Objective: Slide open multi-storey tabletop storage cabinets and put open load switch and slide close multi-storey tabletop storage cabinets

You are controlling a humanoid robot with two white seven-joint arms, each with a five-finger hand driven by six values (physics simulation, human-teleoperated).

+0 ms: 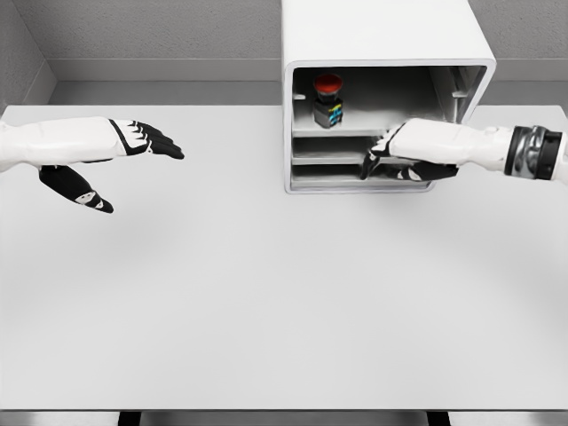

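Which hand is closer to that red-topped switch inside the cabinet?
The right hand. It is at the cabinet's front, just below and right of the switch. The left hand hangs over the table far to the left.

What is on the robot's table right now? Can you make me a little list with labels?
table: white, wide
cabinet: white box at the back, front open
switch: red-topped, standing in the cabinet's top compartment
left hand: open, held over the table's left side, holding nothing
right hand: at the cabinet's lower shelves; its grip cannot be told
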